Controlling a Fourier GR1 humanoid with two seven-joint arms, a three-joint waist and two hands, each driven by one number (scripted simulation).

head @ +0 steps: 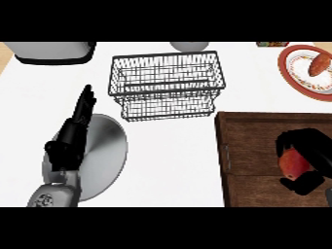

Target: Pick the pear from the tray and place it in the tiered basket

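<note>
Right hand [313, 160] curled round pear [293, 162] over tray [251, 146] — left hand [75, 129] flat, fingers straight.

So the brown tray [254, 146] sits right of the wire tiered basket [166, 85], and the right hand [313, 160] is over the tray, fingers curled round the reddish pear [293, 163]. Left of the basket, the left hand [71, 136] rests with fingers straight over a grey plate [103, 155]. Further right of the basket there's a red-rimmed plate [313, 73] with some brownish food [319, 64] on it.
</note>
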